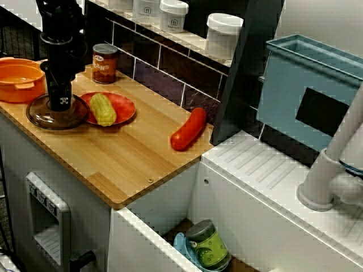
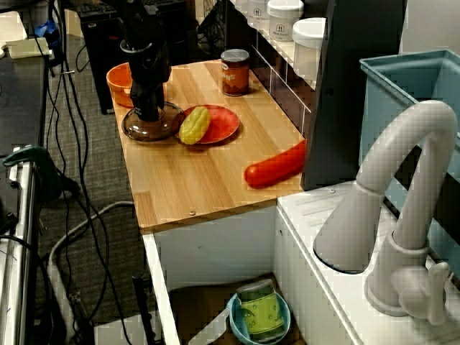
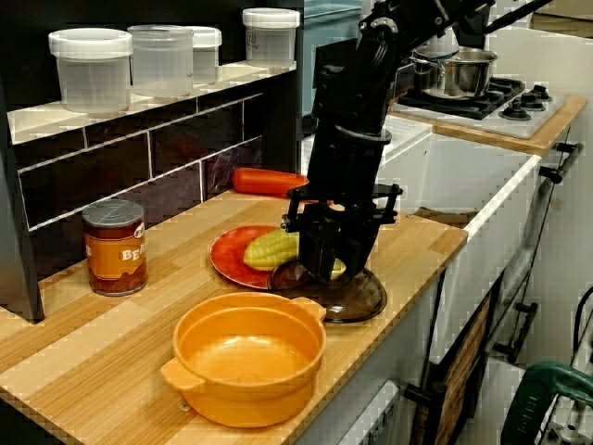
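Directly beneath the gripper point(image 1: 62, 103) lies the brown lid point(image 1: 41, 118), flat, its centre between the fingers; whether they pinch it I cannot tell.

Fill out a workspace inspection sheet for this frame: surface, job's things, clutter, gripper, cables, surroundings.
Surface: wooden counter, no spills seen.
Job's things: brown glass lid lies flat near the counter's front edge, between pot and plate.
Clutter: orange pot; corn on red plate; can by the wall; red sausage at the counter's other end.
Grippers: gripper points straight down onto the lid's middle; fingers hide the knob, grip unclear.
Cables: cables loose on the floor beside the counter.
Surroundings: jars on the shelf; blue bin; faucet; green can in the sink.
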Available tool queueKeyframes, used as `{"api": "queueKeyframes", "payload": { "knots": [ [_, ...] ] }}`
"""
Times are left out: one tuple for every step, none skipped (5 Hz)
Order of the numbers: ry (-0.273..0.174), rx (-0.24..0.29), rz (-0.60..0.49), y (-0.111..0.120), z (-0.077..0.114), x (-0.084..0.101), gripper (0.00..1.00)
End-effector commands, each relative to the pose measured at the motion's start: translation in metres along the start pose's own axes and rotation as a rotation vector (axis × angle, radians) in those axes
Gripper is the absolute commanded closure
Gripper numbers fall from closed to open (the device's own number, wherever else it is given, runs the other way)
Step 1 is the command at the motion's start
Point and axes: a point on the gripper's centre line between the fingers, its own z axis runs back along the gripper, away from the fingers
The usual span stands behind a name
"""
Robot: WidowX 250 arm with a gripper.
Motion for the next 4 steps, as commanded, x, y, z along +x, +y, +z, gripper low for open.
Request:
{"api": "queueKeyframes", "payload": {
  "knots": [
    [-0.004,0.037,0.003,0.0075,-0.0022,0.0042,1.00],
    [0.002,0.031,0.002,0.0098,-0.0001,0.0023,1.00],
    [0.010,0.028,0.005,0.0131,0.0008,0.0014,1.00],
    [0.016,0.027,0.011,0.0156,0.0011,0.0010,1.00]
  ]
}}
